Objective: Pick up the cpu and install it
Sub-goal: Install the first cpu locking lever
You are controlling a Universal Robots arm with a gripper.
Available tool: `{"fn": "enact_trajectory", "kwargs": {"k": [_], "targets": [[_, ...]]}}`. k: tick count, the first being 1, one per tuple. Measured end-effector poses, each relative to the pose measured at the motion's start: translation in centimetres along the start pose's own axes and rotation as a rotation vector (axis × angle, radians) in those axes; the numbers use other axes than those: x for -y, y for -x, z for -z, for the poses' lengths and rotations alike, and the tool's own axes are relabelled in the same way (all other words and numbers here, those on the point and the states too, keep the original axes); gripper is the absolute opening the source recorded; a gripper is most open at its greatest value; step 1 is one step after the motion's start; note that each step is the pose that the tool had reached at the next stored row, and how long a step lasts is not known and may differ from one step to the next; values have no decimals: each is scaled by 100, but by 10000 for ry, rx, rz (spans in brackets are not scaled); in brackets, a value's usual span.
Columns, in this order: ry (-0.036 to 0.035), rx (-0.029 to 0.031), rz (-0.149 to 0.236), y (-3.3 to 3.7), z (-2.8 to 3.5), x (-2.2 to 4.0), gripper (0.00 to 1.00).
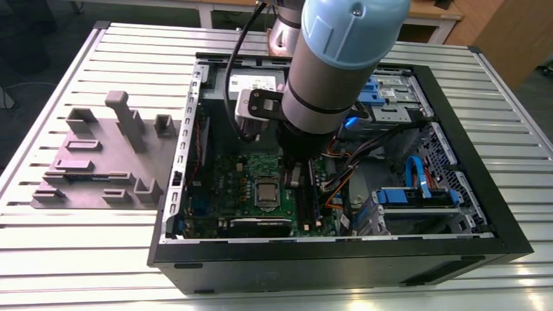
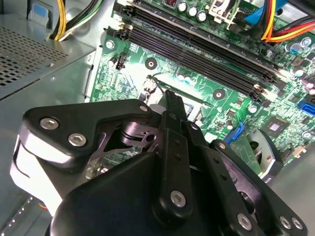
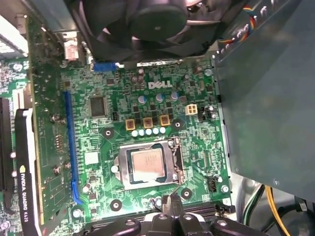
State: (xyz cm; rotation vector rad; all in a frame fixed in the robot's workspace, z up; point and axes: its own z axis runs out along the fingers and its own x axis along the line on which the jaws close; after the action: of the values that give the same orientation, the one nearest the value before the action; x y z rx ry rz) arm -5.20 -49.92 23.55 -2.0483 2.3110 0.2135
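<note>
- Exterior view: a black computer case [image 1: 346, 259] lies open on a slatted metal table [image 1: 78, 259], filling the middle and right of the frame. A grey moulded fixture block [image 1: 95, 162] sits on the table at the exterior view's left.
- The arm [image 1: 333, 71], pale blue and grey, comes down from the top centre of the frame into the case.
- The green motherboard [image 1: 229, 188] lies flat in the case, left of centre. Long black memory slots [image 2: 197, 49] run across it in the second wrist view.
- The gripper [image 2: 170, 98] is black. Its fingers are drawn together with no gap visible between them, and nothing is held. In the first wrist view its tip [image 3: 172, 202] hangs just beside the edge of the socket frame [image 3: 174, 169]. Whether it touches the board cannot be told.
- The cpu [image 3: 147, 163] is a small flat square with a dull silvery-grey metal top. It lies level inside the socket frame, apart from the gripper. In the exterior view it shows just left of the arm's lower end [image 1: 266, 192].
</note>
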Motion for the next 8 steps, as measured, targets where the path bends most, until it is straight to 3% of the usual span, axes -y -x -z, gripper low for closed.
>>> {"fn": "enact_trajectory", "kwargs": {"k": [2, 4, 8], "targets": [[11, -36, 106, -2, -2, 0, 10], [8, -142, 172, -3, -2, 1, 10], [-33, -522, 180, -5, -14, 2, 10]]}}
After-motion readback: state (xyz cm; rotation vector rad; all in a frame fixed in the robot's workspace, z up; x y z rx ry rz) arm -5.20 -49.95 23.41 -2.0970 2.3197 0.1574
